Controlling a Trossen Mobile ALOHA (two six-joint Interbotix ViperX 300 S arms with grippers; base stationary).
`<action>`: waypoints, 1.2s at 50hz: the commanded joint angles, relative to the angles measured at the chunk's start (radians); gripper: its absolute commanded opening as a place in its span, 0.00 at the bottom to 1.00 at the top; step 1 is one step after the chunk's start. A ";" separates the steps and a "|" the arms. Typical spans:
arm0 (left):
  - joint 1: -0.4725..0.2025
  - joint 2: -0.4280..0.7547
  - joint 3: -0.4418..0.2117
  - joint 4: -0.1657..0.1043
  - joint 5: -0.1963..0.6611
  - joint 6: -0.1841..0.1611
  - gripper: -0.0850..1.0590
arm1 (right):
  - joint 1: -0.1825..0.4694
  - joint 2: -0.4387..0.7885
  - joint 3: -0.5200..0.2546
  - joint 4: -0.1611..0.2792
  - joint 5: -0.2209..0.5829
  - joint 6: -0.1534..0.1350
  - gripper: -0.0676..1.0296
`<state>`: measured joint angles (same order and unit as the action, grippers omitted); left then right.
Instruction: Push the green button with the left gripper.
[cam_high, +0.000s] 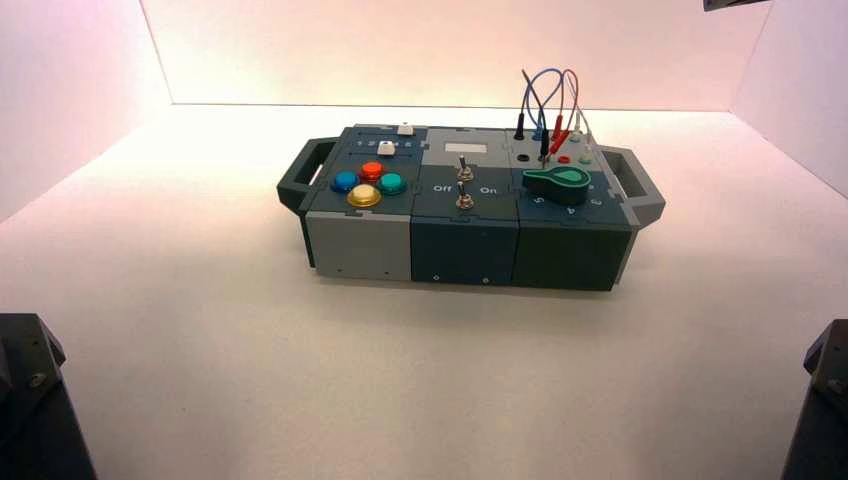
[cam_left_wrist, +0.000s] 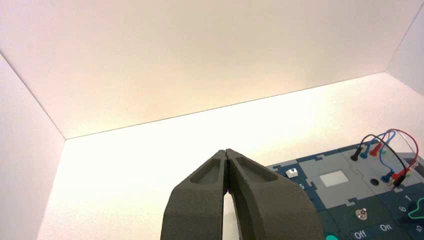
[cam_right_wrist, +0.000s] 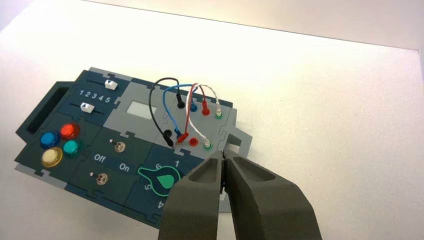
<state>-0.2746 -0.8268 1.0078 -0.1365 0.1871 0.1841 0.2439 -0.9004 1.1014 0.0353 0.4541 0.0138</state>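
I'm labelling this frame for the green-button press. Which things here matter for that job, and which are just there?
Part of the job:
green button
left end effector, shut, away from the box

Just there:
blue button
red button
yellow button
toggle switches
dial knob
wires
right end effector, shut

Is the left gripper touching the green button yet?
No: the left gripper hangs shut above the table, short of the box, the green button untouched.

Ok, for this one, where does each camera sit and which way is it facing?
High view: above and behind, looking down at the box; both arms' dark bases show in the lower corners.
Left wrist view: on the left arm, facing the far wall; left gripper shut, box edge beyond.
Right wrist view: on the right arm, looking down at the box top; right gripper shut.
Shared: high and right wrist both show the green button.
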 joint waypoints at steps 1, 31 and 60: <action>0.000 0.002 -0.020 -0.002 -0.003 0.000 0.05 | 0.002 -0.002 -0.032 0.003 -0.005 0.000 0.04; -0.109 0.175 -0.164 0.002 0.311 0.029 0.05 | 0.002 0.025 -0.034 0.005 -0.005 0.000 0.04; -0.402 0.548 -0.302 0.002 0.471 0.087 0.05 | 0.002 0.104 -0.043 0.005 0.006 0.002 0.04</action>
<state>-0.6535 -0.3237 0.7440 -0.1365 0.6627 0.2516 0.2439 -0.8038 1.0968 0.0368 0.4633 0.0138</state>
